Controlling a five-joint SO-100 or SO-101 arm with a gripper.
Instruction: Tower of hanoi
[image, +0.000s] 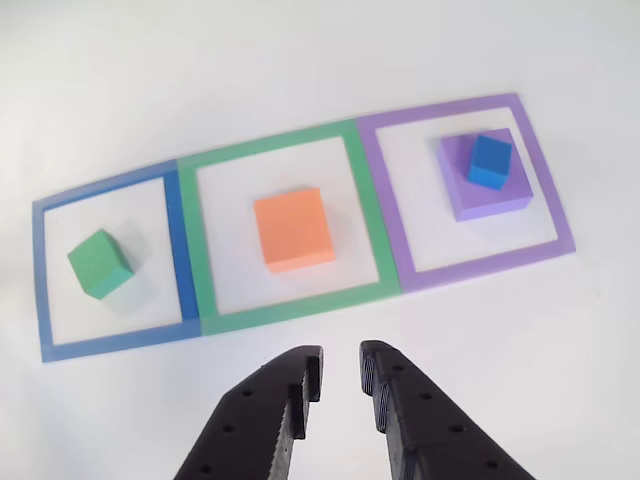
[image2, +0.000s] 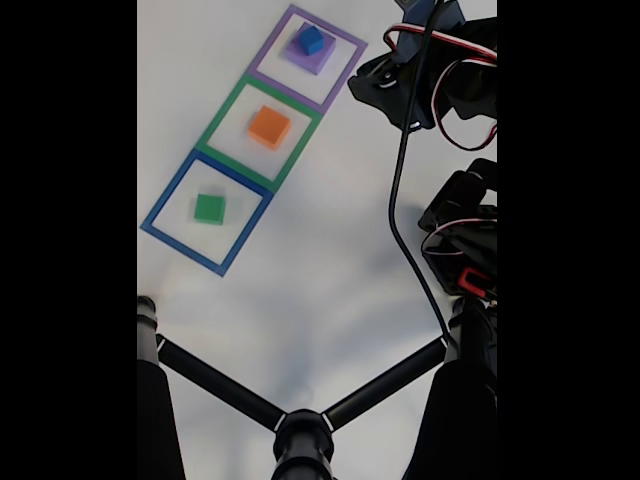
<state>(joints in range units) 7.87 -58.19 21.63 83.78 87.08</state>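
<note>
Four blocks (image: 294, 229), three square frames (image: 290, 140)

A small blue cube (image: 489, 161) sits atop a purple foam block (image: 487, 188); the black end effector (image: 340, 377) hovers empty, fingers parted, above the white surface (image: 560, 370).

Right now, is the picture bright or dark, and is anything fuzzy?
In the other view, bright, even light; the green block casts only a faint shadow, and the open tool looks sharp. In the fixed view, black bars on both sides, the white table shows soft grey shadows, and the blocks look small and slightly soft.
</note>
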